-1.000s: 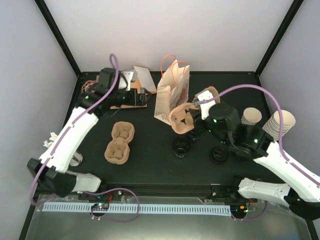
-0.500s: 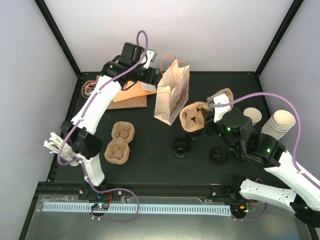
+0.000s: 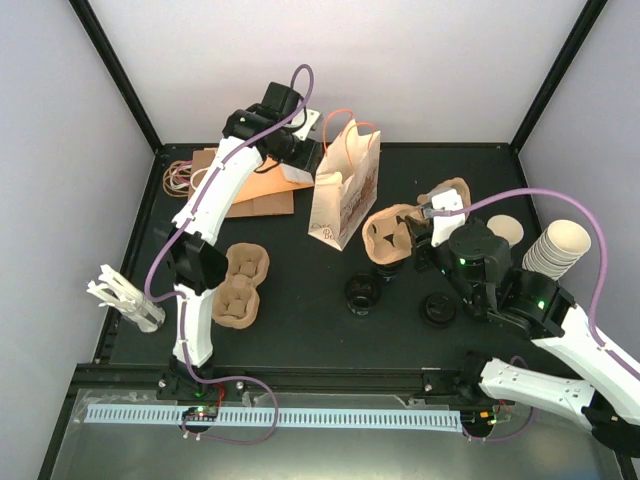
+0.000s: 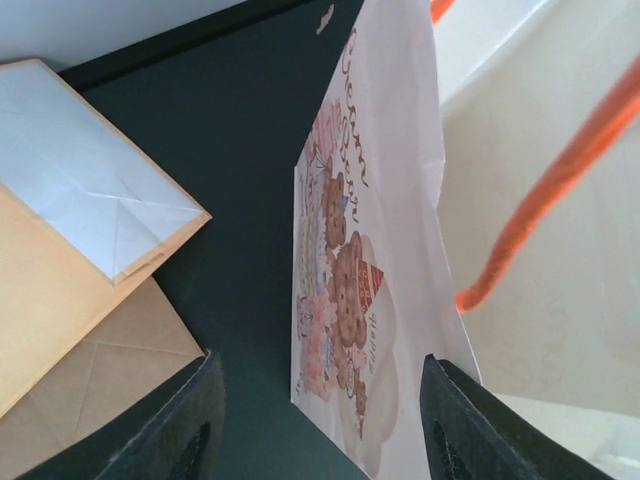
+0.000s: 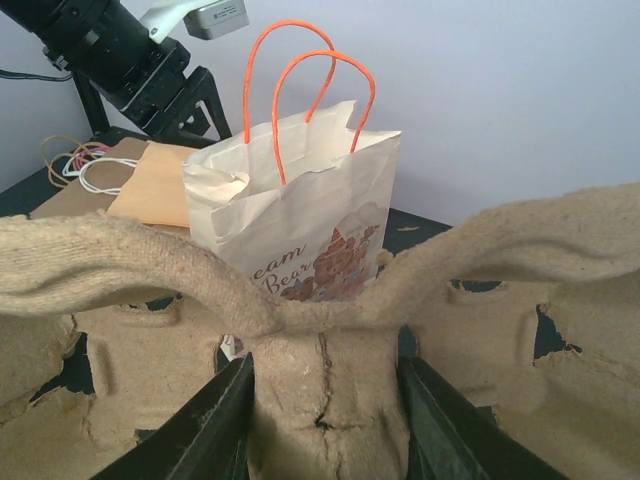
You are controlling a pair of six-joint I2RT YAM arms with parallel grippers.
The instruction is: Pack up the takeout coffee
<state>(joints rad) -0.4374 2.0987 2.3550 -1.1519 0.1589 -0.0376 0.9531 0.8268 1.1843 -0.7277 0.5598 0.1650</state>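
Top external: left gripper [image 3: 305,165] raised at the back, against the top left edge of the standing paper bag [image 3: 345,195]. Right gripper [image 3: 422,235] clamped on the pulp cup carrier [image 3: 392,232], just right of the bag. Takeout coffee [image 3: 505,231] upright at far right, beside the cup stack [image 3: 563,247], ungripped.

Left wrist: jaws partly apart, bag's printed face between them, no contact visible.

Right wrist: fingers [image 5: 225,420] pinching the carrier's centre ridge.

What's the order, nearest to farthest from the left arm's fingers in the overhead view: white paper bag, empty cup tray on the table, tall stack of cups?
1. White paper bag, right beside the left fingers, at the back.
2. Empty cup tray, toward the front left.
3. Stack of cups, at the far right.
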